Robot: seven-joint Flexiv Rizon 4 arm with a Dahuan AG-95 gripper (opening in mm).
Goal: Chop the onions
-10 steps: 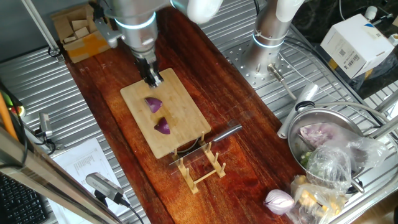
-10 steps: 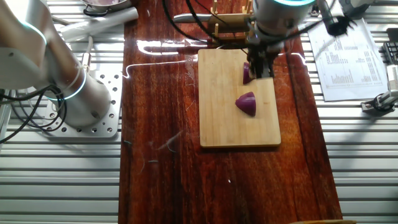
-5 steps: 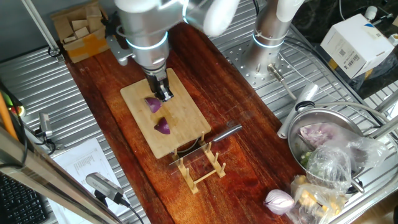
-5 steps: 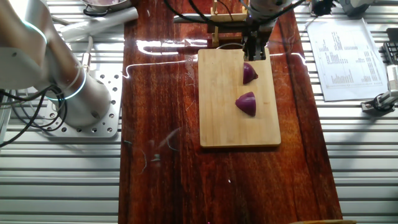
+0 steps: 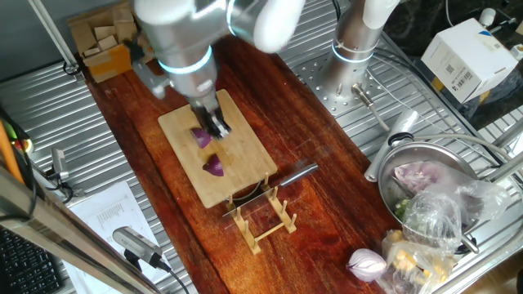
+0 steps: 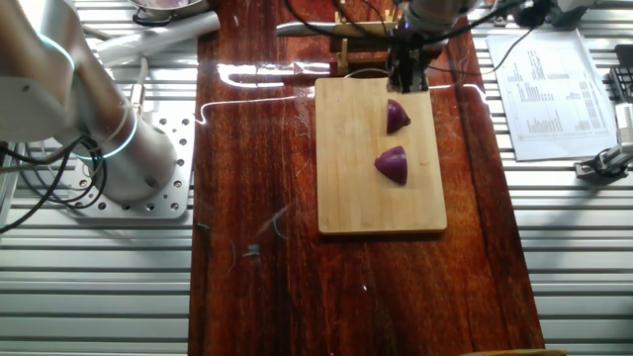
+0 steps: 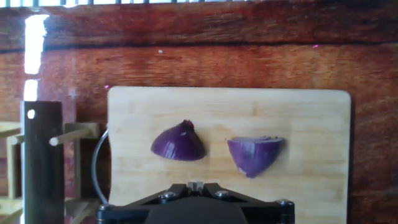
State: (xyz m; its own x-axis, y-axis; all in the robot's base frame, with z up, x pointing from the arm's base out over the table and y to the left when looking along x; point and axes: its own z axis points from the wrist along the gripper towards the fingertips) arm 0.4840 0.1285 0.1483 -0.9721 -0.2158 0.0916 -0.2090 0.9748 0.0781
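1. Overall, the bench (image 5: 49, 139) is ribbed metal, with a long dark red wooden board (image 5: 270, 98) laid across it.
2. A robot arm (image 5: 192, 33) reaches down over the far part of that board; a 2nd arm's base (image 5: 355, 41) stands on a perforated plate behind.
3. A pale cutting board (image 5: 216, 151) lies flat on the dark wood.
4. At one end of the cutting board sits a small wooden rack (image 5: 261, 216) holding a cleaver (image 5: 274, 184) by its blade, the handle sticking out sideways.
5. A metal bowl (image 5: 425, 175) with food bags stands to one side, and a whole pink onion (image 5: 366, 263) lies near it.
6. The gripper (image 5: 214, 126) hangs well above the cutting board; its fingers look close together and hold nothing, though I cannot tell for sure.
7. The onions (image 7: 179, 144) are 2 purple wedges lying side by side near the middle of the cutting board, apart from each other, the 2nd wedge (image 7: 254, 154) with its paler cut face showing in the hand view.
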